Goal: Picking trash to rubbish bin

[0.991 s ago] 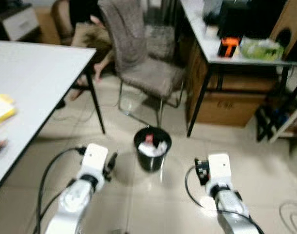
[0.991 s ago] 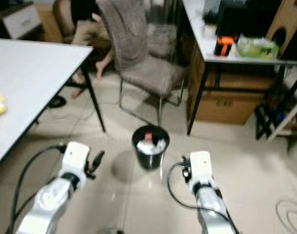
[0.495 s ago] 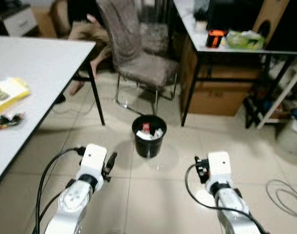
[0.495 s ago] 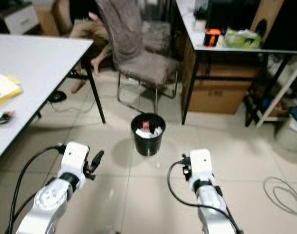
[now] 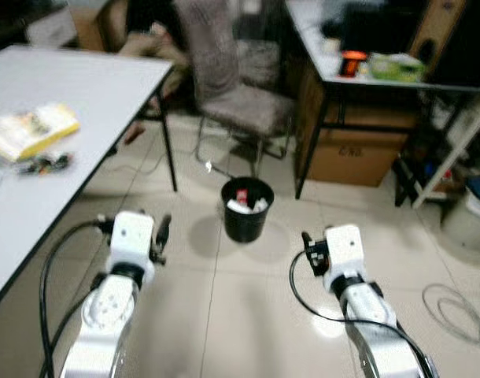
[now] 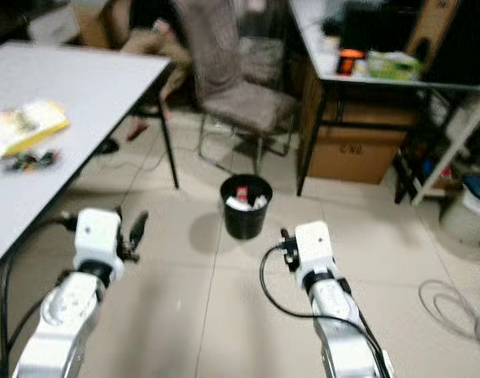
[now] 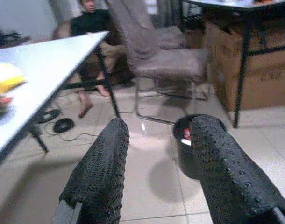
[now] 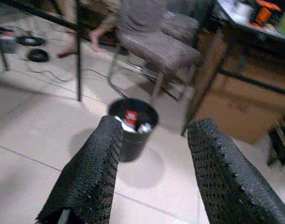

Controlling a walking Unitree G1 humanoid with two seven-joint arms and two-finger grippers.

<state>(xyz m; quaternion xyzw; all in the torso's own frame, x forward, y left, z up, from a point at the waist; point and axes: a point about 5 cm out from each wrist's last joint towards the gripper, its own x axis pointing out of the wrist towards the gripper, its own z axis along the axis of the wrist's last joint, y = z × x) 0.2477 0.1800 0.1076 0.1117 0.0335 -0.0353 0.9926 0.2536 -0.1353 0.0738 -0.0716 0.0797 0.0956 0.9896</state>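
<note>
A small black rubbish bin [image 5: 247, 209] stands on the tiled floor in front of me, holding white scraps and a red piece of trash [image 5: 241, 194]. Both arms are held high over the floor, short of the bin. My left gripper [image 7: 161, 123] is open and empty; the bin [image 7: 184, 156] shows beside one of its fingers. The right gripper [image 8: 156, 123] is also open and empty, and the bin [image 8: 133, 137] sits between its two fingers, farther off.
A white table [image 5: 83, 87] on the left carries a yellow packet [image 5: 31, 130] and small dark items [image 5: 43, 163]. Behind the bin stand a grey chair [image 5: 240, 94], a desk [image 5: 366, 79] over a cardboard box [image 5: 350, 153], and a seated person's bare feet [image 7: 86, 109]. A cable [image 5: 452, 307] lies at right.
The whole view has shifted: the bin sits a little higher and farther off, and more of the white table shows. Both grippers stay open and empty.
</note>
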